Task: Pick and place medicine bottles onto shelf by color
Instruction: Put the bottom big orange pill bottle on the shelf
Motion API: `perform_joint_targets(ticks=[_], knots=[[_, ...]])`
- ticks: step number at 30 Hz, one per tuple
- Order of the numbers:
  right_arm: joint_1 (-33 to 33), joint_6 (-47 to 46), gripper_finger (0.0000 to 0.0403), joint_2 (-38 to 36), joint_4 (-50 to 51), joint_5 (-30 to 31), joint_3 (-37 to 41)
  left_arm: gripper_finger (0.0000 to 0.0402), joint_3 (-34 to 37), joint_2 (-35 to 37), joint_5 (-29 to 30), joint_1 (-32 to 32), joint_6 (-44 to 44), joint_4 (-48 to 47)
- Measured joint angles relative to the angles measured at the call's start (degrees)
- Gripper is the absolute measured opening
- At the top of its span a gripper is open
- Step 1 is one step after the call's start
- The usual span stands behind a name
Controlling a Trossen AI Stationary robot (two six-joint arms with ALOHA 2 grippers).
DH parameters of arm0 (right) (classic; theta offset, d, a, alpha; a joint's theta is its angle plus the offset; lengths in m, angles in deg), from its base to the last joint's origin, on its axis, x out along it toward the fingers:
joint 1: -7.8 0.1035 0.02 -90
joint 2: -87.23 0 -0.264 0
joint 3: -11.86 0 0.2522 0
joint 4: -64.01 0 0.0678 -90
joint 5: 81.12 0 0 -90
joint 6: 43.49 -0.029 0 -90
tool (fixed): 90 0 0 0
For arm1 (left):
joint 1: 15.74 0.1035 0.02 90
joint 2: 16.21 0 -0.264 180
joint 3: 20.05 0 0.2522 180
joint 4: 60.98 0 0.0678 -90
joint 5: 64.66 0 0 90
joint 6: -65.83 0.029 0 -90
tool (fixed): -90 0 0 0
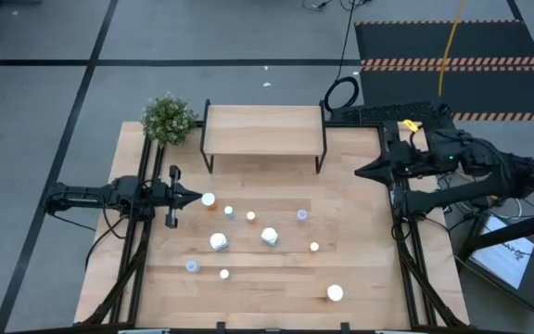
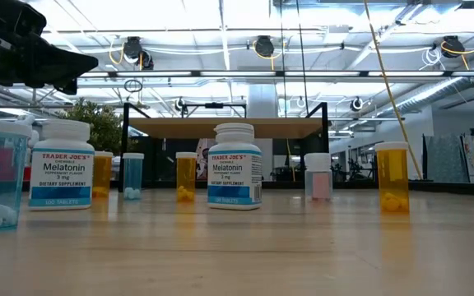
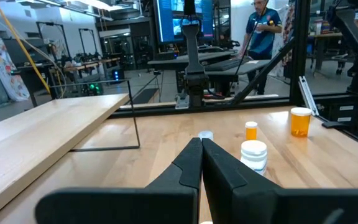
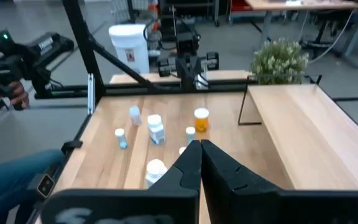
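You see the low light-wood shelf on thin black legs (image 1: 263, 130) at the far side of the wooden table (image 1: 360, 278), and its board carries no bottle. Just beside its left end stands a small green bushy plant (image 1: 168, 118).

The medicine bottles are all on the table in front of the shelf, spread well apart. From above you can count a white-capped orange bottle (image 1: 209, 199) very near the left arm, two wide white bottles with a "Melatonin" label (image 1: 219, 242) (image 1: 269, 237) in the middle, a small pale blue bottle (image 1: 302, 215) to the right of them, another blue one (image 1: 192, 267) near the front left, and a larger orange bottle (image 1: 336, 294) alone at the front right. All of them stand upright in the low view.

Your left gripper (image 1: 196, 196) is at the left edge of the table, pointing toward the centre, its fingers pressed together and holding nothing; its tip is well above the table, higher than the orange bottle. Your right gripper (image 1: 360, 172) waits at the right edge, near the right end of the shelf, its fingers also pressed together and empty.
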Motion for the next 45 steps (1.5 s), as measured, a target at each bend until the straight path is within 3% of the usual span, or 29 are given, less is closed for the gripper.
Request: perform_joint_targets(ticks=[12, 22, 32, 45], knots=[[0.0, -2.8, 0.0000, 2.1, 1.9, 0.0, -0.1, 0.0015, 0.0, 0.0, 0.0, 0.0, -1.1, 0.0], [0.0, -2.6, 0.0000, 2.1, 1.5, 0.0, -0.1, 0.0014, -3.9, -0.3, 0.0, 0.0, -13.3, 2.0], [0.0, -2.6, 0.0000, 2.1, 1.5, 0.0, -0.1, 0.0014, -21.5, -8.2, 0.0, 0.0, -16.7, -10.0], [0.0, -1.0, 0.0000, 2.1, 1.5, -0.1, -0.1, 0.0014, -52.7, -30.2, 0.0, 0.0, -12.9, -30.0]])
